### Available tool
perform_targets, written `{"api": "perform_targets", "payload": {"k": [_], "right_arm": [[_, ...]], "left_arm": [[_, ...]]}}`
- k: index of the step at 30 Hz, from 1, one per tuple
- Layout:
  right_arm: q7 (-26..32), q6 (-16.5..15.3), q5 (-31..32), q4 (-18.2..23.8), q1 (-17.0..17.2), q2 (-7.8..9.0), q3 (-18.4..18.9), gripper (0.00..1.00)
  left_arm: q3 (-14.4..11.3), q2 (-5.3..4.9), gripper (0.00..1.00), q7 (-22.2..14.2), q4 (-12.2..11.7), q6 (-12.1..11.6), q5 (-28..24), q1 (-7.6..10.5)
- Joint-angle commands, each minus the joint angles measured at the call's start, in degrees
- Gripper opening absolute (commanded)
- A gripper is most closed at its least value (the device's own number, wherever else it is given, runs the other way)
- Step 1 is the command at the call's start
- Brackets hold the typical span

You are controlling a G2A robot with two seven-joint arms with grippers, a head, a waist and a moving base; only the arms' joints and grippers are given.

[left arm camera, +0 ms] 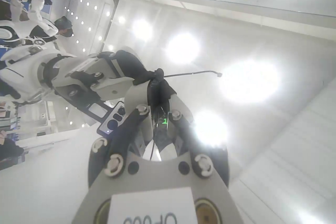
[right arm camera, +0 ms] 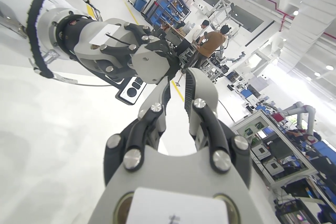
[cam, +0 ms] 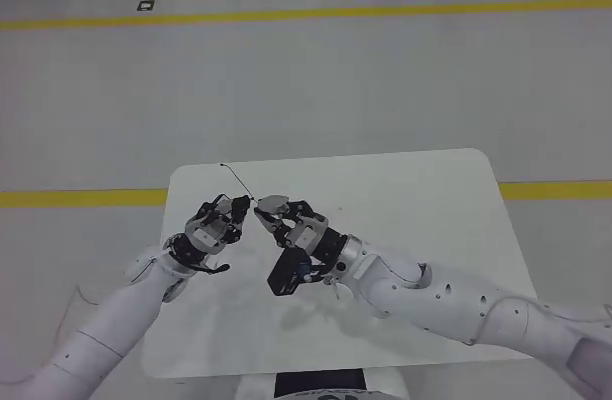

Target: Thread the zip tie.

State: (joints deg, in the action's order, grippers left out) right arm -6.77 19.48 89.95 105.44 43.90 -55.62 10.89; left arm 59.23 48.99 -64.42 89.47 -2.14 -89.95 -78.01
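zip tie, seemingly pinched between left fingers

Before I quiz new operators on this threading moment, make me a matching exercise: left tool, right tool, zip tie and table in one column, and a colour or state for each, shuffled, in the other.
Column one:
1. left tool
2. right tool
3. zip tie
4. table

Column two:
A. white, with rounded corners
B. fingers apart
C. thin and black, sticking out past the fingertips
D. shut on the zip tie

Pairs: 1-D, 2-B, 3-C, 4-A
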Motion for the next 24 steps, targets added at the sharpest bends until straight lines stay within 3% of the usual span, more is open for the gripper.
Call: {"api": "perform_targets", "payload": {"k": [1,13,18,24], "right_arm": [[0.0,0.0,0.0,-0.2,-0.1,-0.18,-0.2,0.12],[0.0,0.0,0.0,-0.7,-0.7,-0.91,-0.2,0.12],[0.5,0.0,0.0,-0.8,-1.0,-1.00,-0.3,0.01],[1.2,0.0,0.0,-0.7,-1.3,-0.98,-0.5,0.00]], "left_arm": [[0.0,0.00,0.00,0.0,0.0,0.0,0.0,0.00],[0.0,0.00,0.00,0.0,0.0,0.0,0.0,0.00],[0.0,0.00,0.00,0.0,0.0,0.0,0.0,0.00],[0.0,0.00,0.00,0.0,0.0,0.0,0.0,0.00]]}}
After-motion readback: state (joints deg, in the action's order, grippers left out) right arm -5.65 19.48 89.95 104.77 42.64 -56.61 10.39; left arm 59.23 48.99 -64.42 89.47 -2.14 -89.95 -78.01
